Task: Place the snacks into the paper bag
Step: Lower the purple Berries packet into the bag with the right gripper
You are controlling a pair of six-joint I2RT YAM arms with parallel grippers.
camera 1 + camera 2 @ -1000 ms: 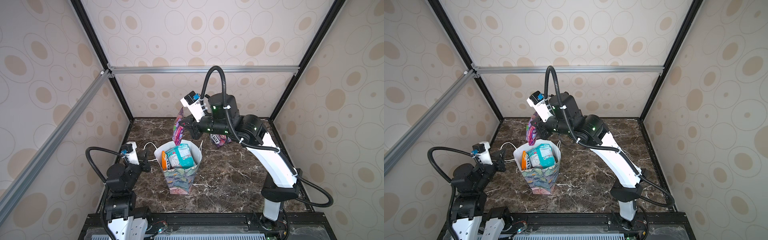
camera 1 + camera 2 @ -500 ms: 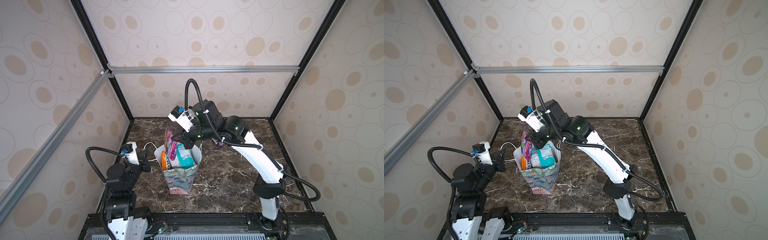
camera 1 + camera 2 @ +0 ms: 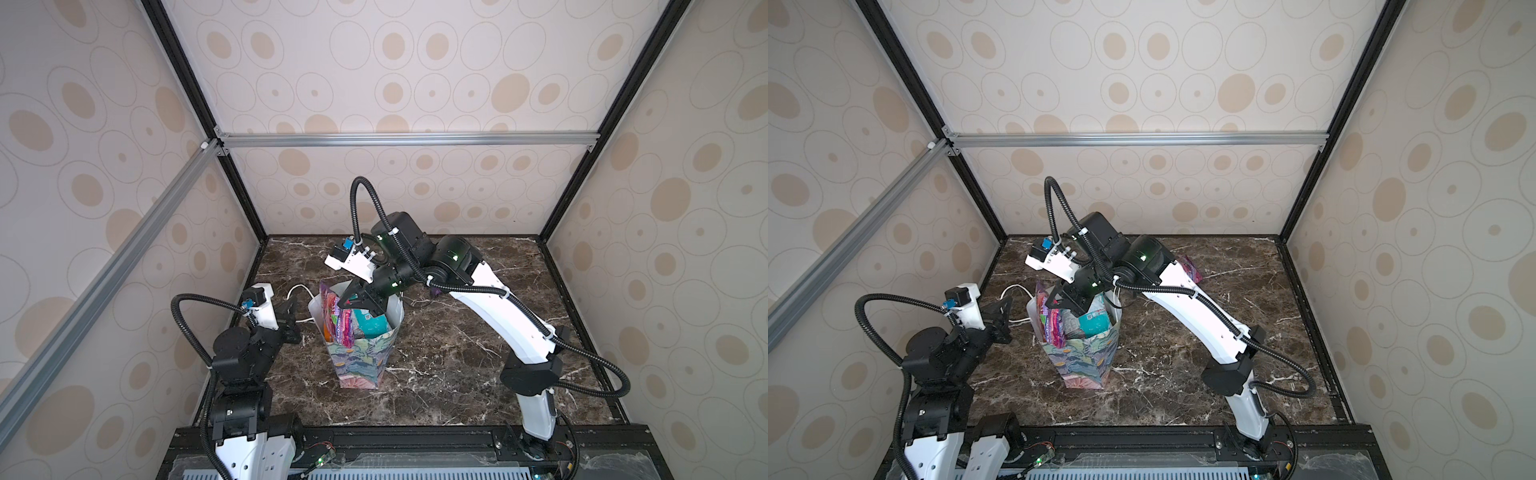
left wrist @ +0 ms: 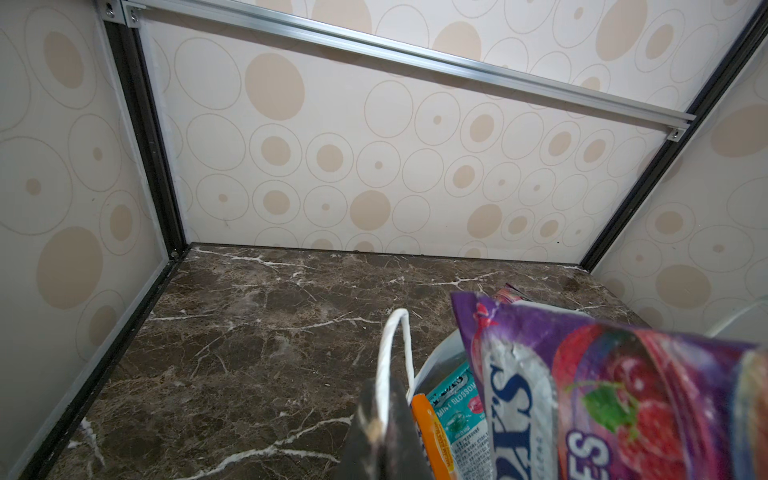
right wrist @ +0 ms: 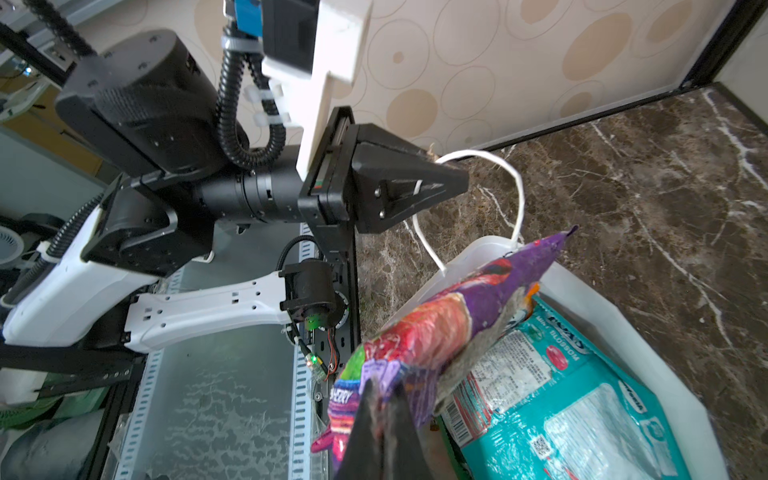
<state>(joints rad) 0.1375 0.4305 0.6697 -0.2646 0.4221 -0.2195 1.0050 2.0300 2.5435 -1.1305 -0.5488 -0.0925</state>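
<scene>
The purple-pink glossy plastic FOX'S packet [image 3: 338, 320] stands on edge in the mouth of the tall floral-printed paper bag [image 3: 361, 365]. Its flat faces are turned sideways and its long axis slopes along the bag's left wall. One pointed corner pokes above the white rim, on the side of the white cord handle [image 5: 515, 199]. The right gripper [image 3: 347, 302] is pinched tight on the pkt's other end, fingertips down inside the bag opening. The right arm rises from the front-right of the dark marble tabletop [image 3: 436, 374] and reaches across the middle toward the left. Its wrist is bent down over the bag. The left arm sits folded at the front-left corner, forearm aimed at the bag. The left gripper [image 5: 455, 183] is level w/ the rim and clamped on the cord handle, which loops through its tips. The bag is upright, left of the tabletop's middle. Inside it lies a teal glossy packet [image 5: 561, 395], label side up and filling the right part. A thin orange packet [image 4: 432, 436] stands on edge betw. the teal one and the left wall. The purple pkt is just beside the teal one; whether they touch can't be told. Another purple-pink packet [image 3: 1190, 268] lies flat on the marble toward the rear edge, right of middle, partly hidden behind the right arm and well apart from the bag.
</scene>
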